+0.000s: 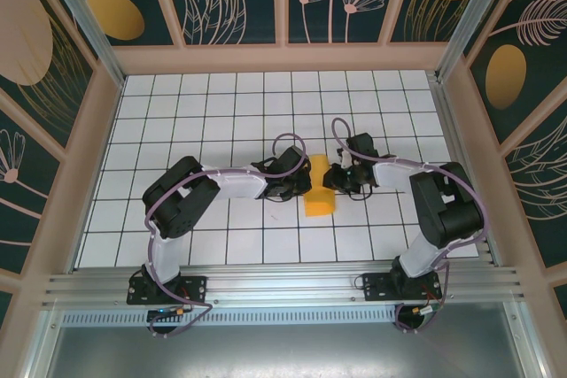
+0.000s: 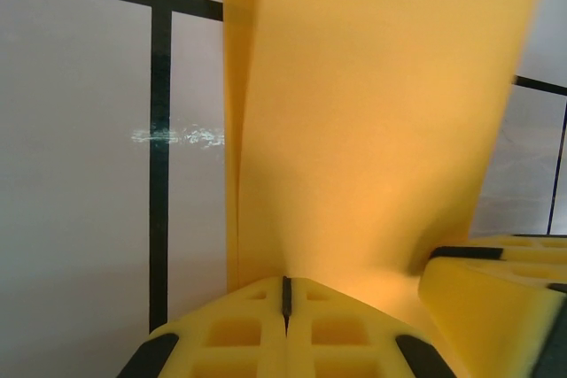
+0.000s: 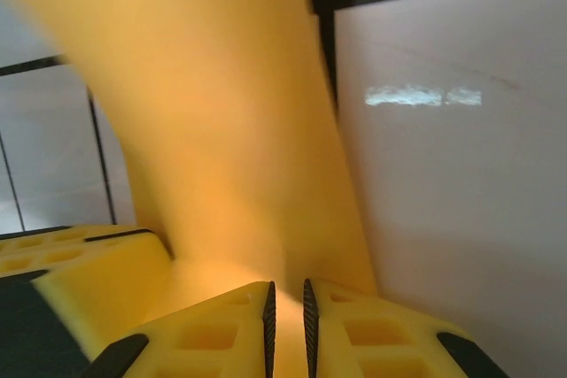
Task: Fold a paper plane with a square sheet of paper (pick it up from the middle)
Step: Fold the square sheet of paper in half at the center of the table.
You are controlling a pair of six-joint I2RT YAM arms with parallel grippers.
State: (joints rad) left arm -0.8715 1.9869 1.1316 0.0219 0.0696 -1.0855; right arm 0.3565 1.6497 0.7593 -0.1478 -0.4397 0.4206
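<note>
The sheet of paper (image 1: 317, 190), folded into a narrow orange-yellow strip, sits near the middle of the white gridded bench (image 1: 177, 130), slightly toward its near edge, between the two arms. The left end effector (image 2: 285, 288) is clenched on one side of it, fingers pressed together with paper rising from between them. The right end effector (image 3: 288, 294) is letting go of the opposite side, its fingers (image 3: 372, 329) opening around the paper.

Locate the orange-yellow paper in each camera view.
Top external: paper mid-table, between left gripper and right gripper.
Left wrist: paper centre-right, extending up from the shut left gripper.
Right wrist: paper centre-left, extending up from the right gripper.
Shared landmark: black grid lines on the white table.
</note>
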